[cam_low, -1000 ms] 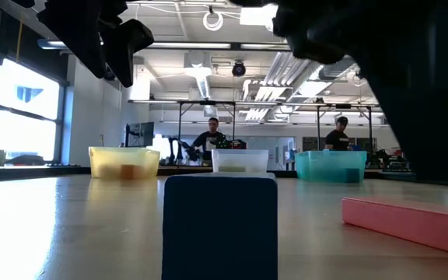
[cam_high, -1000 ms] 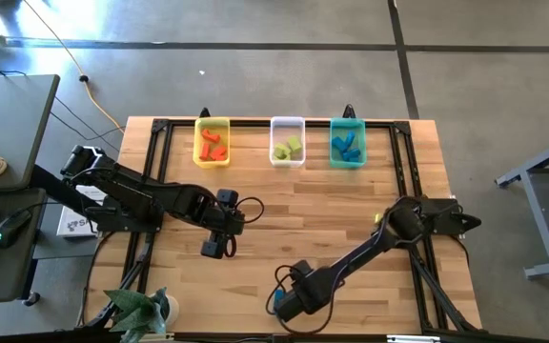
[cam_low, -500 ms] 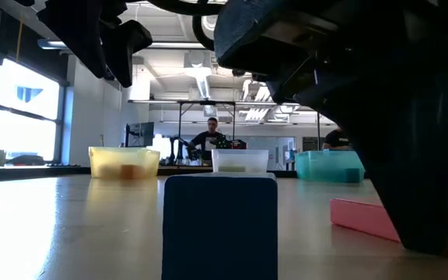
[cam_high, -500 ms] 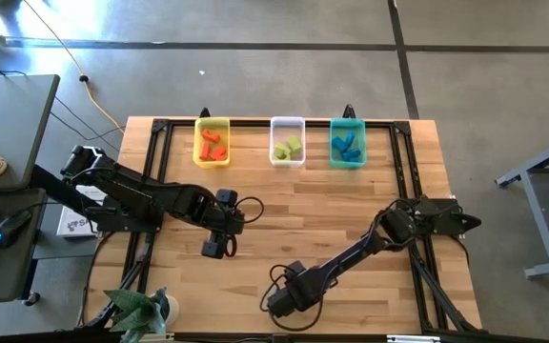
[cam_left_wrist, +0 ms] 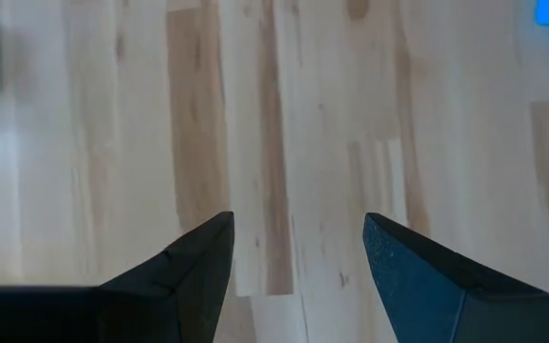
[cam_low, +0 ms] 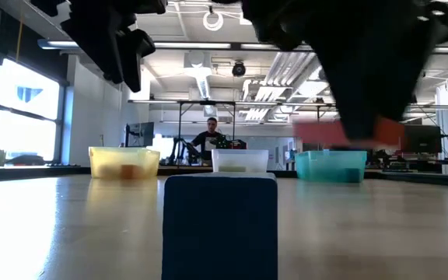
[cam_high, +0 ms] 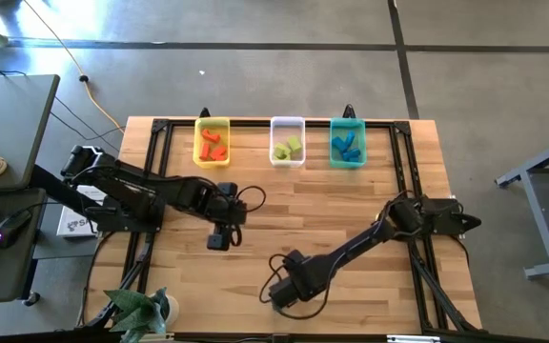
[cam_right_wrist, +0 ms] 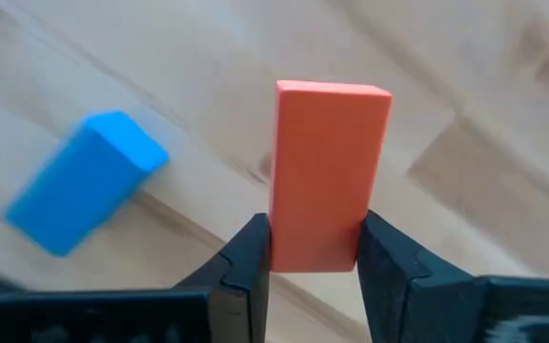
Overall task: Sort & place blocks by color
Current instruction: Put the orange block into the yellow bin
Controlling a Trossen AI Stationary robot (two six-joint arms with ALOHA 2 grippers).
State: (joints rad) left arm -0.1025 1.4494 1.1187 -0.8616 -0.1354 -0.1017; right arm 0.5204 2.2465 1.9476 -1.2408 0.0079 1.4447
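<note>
One red-orange block [cam_right_wrist: 329, 176] pinched between right gripper [cam_right_wrist: 313, 250] fingers, low on its end; block lifted clear of table near front edge. Risk: shallow grip, block may pivot or slip in transit. Blue block [cam_right_wrist: 84, 181] lies on table [cam_high: 351, 210] just beside pick spot; low swing could knock it. Left gripper [cam_high: 219, 236] hovers mid-table, fingers spread, empty, roughly on path to yellow bin [cam_high: 212, 141] at far edge; arms could clash. Clear bin [cam_high: 288, 141] and teal bin [cam_high: 348, 142] sit close alongside; loose release risks wrong colour.
</note>
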